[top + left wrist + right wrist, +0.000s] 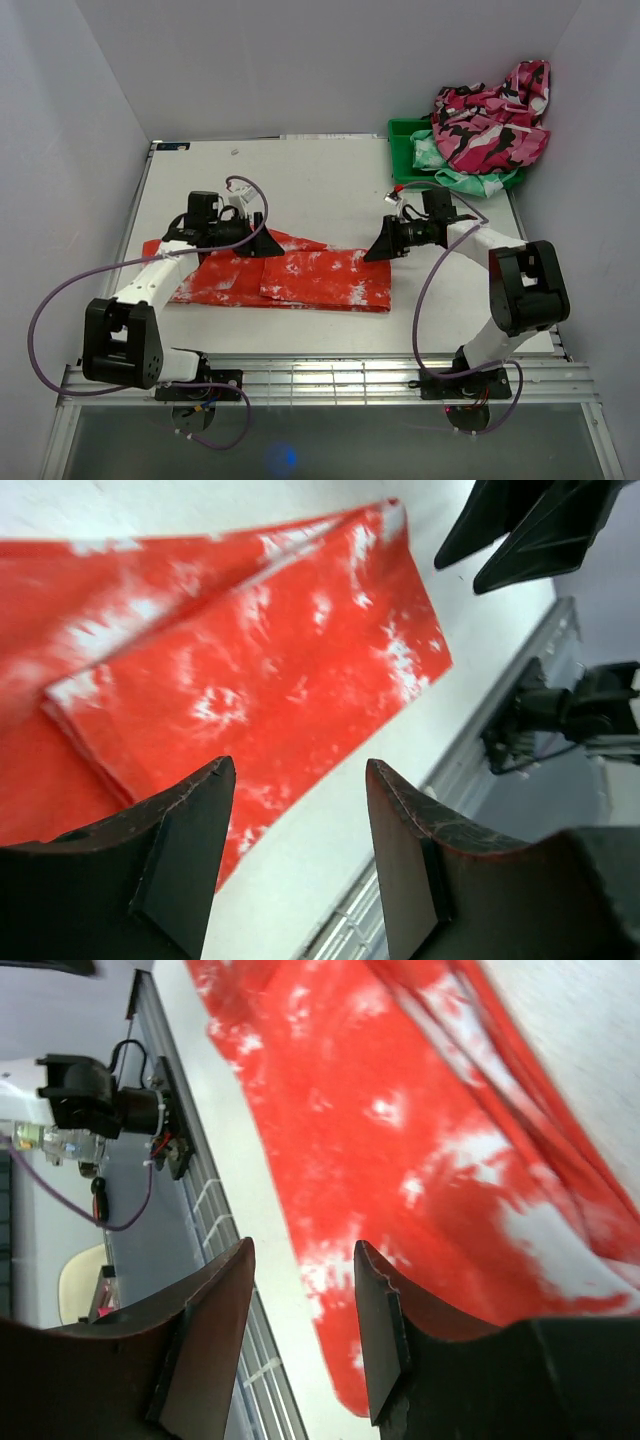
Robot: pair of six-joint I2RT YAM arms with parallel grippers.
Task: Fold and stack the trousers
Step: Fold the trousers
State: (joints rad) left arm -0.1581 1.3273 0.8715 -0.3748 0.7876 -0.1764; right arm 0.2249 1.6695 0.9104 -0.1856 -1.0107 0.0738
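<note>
trousers (290,280): one folded pair; left fingers (180,865) and right fingers (210,1345) wide, empty.

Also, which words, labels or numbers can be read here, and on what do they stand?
No readable text in any view.
The trousers: only white splotches, no print.
The white scrap on the table: too small to read.

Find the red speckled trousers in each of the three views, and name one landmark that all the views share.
Top external: the trousers lie flat at the centre, slightly left.
Left wrist: they fill the upper left.
Right wrist: they fill the upper right.
Shared landmark: the slotted metal rail, at the bottom from above, lower middle in the left wrist view, left in the right wrist view.
</note>
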